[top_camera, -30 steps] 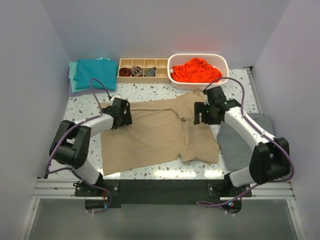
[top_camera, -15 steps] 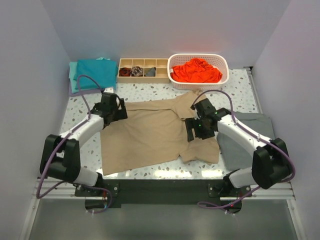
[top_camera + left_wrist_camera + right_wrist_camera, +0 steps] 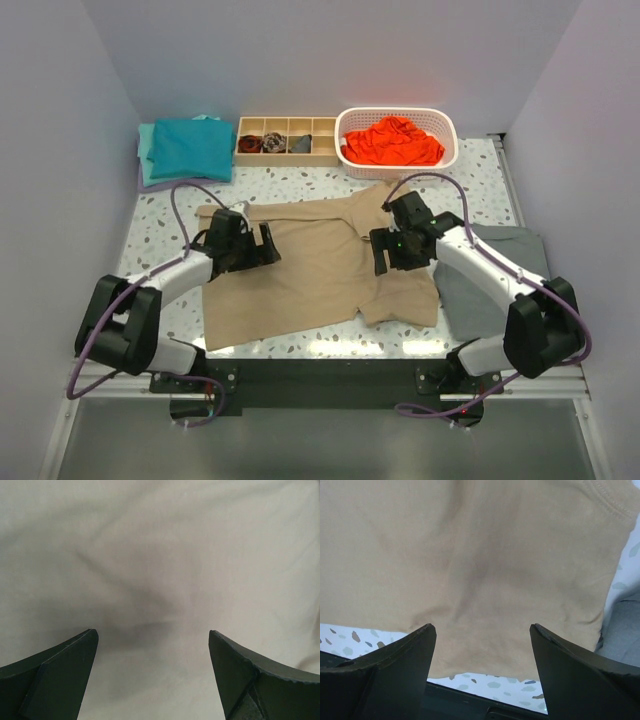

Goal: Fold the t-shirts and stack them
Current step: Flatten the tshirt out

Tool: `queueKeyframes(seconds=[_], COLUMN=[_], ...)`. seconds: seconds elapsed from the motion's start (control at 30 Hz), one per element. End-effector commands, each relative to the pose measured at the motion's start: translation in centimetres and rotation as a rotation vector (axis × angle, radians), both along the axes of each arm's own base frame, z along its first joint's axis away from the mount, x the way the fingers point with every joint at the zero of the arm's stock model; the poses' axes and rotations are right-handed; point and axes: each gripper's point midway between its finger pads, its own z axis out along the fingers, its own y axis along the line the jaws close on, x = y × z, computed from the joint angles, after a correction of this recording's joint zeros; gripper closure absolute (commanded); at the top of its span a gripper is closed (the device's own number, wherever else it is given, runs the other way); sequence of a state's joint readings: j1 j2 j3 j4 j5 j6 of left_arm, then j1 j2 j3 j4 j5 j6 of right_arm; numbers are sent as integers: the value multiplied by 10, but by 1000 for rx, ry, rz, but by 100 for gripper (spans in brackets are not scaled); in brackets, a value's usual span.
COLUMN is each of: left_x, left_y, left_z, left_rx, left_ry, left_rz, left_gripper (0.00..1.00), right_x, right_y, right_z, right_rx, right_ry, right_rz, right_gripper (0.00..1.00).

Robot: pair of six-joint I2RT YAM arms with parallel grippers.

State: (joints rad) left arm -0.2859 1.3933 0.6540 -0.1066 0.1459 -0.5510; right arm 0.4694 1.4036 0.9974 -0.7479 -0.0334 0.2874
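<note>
A: From the top camera, any sight of the tan shirt (image 3: 310, 265)?
B: Spread mostly flat across the middle of the speckled worktop (image 3: 160, 225). Behind it, a teal shirt (image 3: 190, 148) folded at the far left corner and an orange-red shirt (image 3: 393, 140) heaped in the white basket (image 3: 445, 125).
A: And the tools?
B: Over the tan shirt's left part, the left tool (image 3: 265, 245); over its right part, the right tool (image 3: 382, 252), near the grey cloth (image 3: 480, 290) just beside the shirt. Both spread wide, gripping nothing. Touching the fabric or just above it: cannot tell.
A: Through the left wrist camera?
B: Only pale tan fabric with soft creases, filling the view. Two dark fingertips (image 3: 60, 670) far apart at the bottom, cloth behind the gap.
A: Through the right wrist camera?
B: Same shirt, a stitched edge at upper right, speckled worktop past the hem, grey cloth at the right edge. Fingertips wide apart, empty.
</note>
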Motion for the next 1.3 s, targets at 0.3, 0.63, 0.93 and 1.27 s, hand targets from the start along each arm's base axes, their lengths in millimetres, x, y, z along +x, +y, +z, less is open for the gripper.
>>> queueKeyframes(seconds=[0.3,0.63,0.93,1.27], left_x=[-32,-13,44,11], left_y=[62,119,98,-40], left_z=[-51,-31,23,89], left_rx=[361,611,580,157], left_ry=[212,187,-14,-216], left_rz=[154,287,250,-138], left_gripper=[3,1,4,7], right_x=[0,-17,-42,-67], right_y=[-15,-19,-15,4], right_z=[8,-1,20,26], right_rx=[-65,-76,16,190], right_ry=[-36,31,32,-20], right_rz=[-19,-10,-8,10], right_gripper=[19,19,20,25])
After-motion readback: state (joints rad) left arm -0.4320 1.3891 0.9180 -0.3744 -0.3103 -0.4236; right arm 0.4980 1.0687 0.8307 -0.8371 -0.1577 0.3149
